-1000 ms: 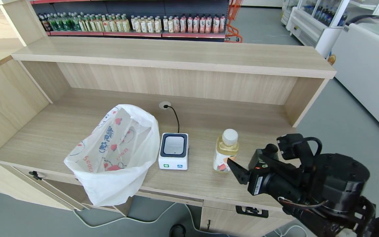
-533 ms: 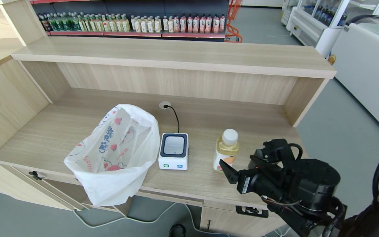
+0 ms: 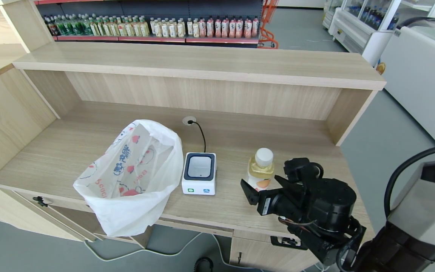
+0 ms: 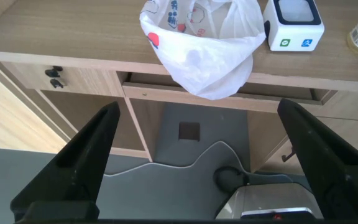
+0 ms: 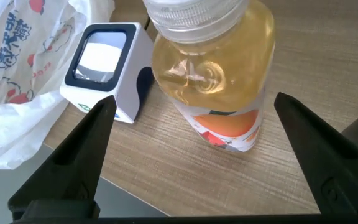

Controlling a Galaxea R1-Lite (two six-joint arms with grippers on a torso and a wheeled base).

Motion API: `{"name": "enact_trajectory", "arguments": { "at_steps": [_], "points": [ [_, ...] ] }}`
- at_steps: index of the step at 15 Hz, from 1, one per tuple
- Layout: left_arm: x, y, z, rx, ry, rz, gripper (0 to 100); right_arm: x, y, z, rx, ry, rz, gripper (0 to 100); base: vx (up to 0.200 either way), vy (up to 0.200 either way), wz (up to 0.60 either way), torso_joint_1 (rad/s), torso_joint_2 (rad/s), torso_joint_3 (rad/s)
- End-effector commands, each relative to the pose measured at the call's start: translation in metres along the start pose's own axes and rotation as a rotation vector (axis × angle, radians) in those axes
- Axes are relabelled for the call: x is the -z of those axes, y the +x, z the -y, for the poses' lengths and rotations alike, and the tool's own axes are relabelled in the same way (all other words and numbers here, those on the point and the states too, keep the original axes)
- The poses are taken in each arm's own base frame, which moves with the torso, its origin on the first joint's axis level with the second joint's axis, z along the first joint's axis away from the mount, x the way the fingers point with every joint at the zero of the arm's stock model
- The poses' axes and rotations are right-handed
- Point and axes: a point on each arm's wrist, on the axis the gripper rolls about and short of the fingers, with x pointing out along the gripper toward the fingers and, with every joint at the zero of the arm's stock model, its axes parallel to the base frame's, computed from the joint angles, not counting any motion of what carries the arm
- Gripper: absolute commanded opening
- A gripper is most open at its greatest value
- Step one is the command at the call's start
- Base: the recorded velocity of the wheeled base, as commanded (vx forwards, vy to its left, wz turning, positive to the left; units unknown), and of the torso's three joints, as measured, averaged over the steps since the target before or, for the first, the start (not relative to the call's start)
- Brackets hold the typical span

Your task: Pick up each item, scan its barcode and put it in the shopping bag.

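A bottle (image 3: 259,172) of pale yellow drink with a white cap stands upright on the wooden counter (image 3: 89,143), right of the white barcode scanner (image 3: 199,173). The white printed shopping bag (image 3: 134,173) sits open left of the scanner, drooping over the front edge. My right gripper (image 3: 266,186) is open at the bottle's near side. In the right wrist view its fingers flank the bottle (image 5: 213,68), apart from it, with the scanner (image 5: 104,62) beside. My left gripper (image 4: 199,107) is open below the counter front, facing the bag (image 4: 197,50).
A black cable runs from the scanner to a grommet (image 3: 189,121) at the back. A raised wooden shelf (image 3: 202,64) and side walls enclose the counter. Drawer handles (image 3: 289,241) stick out under the front edge. Bare countertop lies behind the bottle.
My right arm has moved left and forward over the counter, bringing its open gripper up against the bottle's near side. Bottle, scanner and bag have stayed put.
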Motion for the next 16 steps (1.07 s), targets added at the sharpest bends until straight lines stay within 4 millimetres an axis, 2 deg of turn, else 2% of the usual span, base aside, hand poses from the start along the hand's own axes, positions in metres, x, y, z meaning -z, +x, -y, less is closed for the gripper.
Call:
{"name": "enact_trajectory", "arguments": {
  "at_steps": [1,7,11,16],
  "points": [
    [0.000,0.000,0.000,0.000,0.000,0.000,100,0.005,0.010,-0.003,-0.002,0.000,0.000,100,0.000,0.000,0.00,0.000,0.00,0.000],
    [0.000,0.000,0.000,0.000,0.000,-0.001,100,0.008,0.027,-0.005,0.003,-0.002,0.021,100,0.000,0.000,0.00,0.000,0.00,0.000],
    [0.000,0.000,0.000,0.000,0.000,-0.001,100,0.006,0.039,0.009,0.046,-0.008,0.042,100,0.000,0.000,0.00,0.000,0.00,0.000],
    [0.000,0.000,0.000,0.000,0.000,0.000,100,0.006,0.046,0.028,0.011,-0.056,0.024,100,0.000,0.000,0.00,0.000,0.00,0.000]
  ]
}}
